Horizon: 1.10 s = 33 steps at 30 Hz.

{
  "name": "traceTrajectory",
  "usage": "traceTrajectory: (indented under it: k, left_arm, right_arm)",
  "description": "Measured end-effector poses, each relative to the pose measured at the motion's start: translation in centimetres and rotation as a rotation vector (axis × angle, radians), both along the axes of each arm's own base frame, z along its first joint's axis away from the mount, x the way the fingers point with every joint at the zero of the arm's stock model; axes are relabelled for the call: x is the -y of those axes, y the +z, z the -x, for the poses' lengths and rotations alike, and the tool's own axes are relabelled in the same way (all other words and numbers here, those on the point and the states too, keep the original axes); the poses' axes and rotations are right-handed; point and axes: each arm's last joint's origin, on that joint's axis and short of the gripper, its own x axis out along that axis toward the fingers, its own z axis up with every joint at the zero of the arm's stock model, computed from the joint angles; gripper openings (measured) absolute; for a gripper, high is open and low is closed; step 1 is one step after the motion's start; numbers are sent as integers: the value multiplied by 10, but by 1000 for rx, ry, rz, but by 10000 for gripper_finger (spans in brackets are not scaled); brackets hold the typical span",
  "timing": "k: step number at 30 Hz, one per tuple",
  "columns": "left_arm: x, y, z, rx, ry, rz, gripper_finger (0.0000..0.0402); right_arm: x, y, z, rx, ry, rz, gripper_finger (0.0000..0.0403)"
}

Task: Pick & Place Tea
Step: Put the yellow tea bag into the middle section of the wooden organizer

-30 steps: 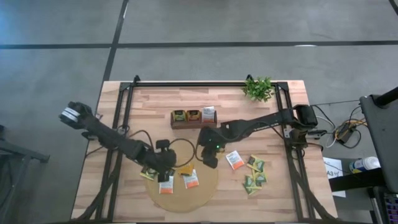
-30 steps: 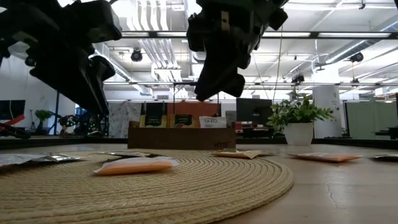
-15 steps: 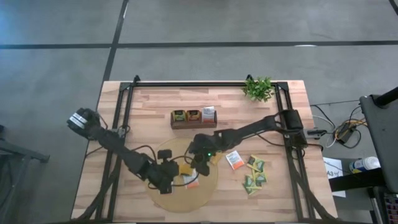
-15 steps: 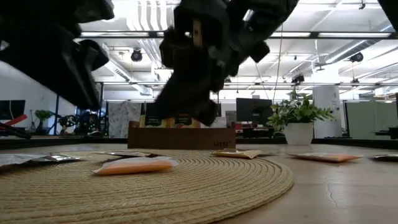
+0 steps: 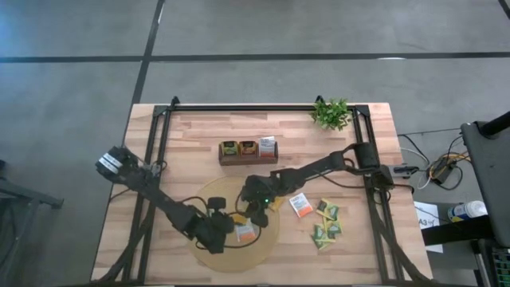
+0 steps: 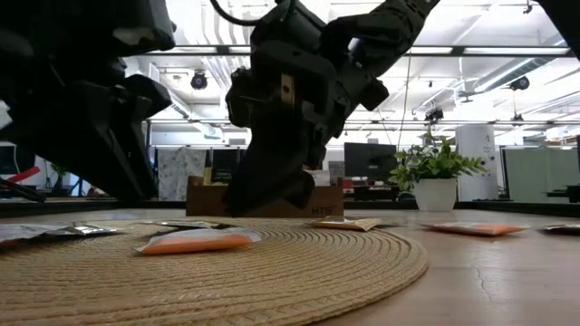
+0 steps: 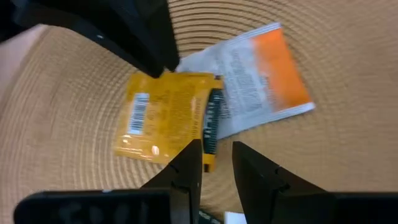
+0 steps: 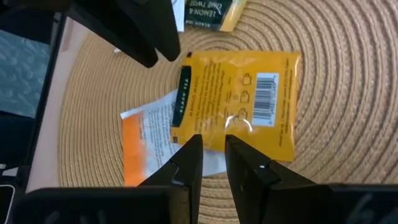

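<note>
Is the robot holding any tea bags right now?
No. Both end effectors, left and right, hover open and empty above the yellow sachet lying partly over the white-and-orange sachet on the round mat.

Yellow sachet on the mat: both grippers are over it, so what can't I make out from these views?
- High view: part of the yellow sachet and a little of the white-and-orange sachet are covered by the left gripper and right gripper.
- Low view: both grippers' fingertips are dark silhouettes; contact with the round mat is unreadable.
- Wrist views: sachet small print is blurred; whether either gripper touches it is unclear.
</note>
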Motion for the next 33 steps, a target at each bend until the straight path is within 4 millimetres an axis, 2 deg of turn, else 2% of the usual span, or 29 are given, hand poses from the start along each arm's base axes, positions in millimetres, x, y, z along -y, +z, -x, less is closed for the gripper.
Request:
traceTrajectory:
  k: [12, 23, 33]
  left_arm:
    - [2, -13, -5, -28, -117, -144, 85]
    - [1, -30, -10, -43, -84, -216, 85]
    - [-10, -25, -17, -38, -15, -295, 85]
  right_arm:
    - [0, -1, 1, 0, 5, 5, 67]
    - [0, -1, 1, 1, 9, 6, 67]
    - [0, -5, 4, -13, 22, -7, 67]
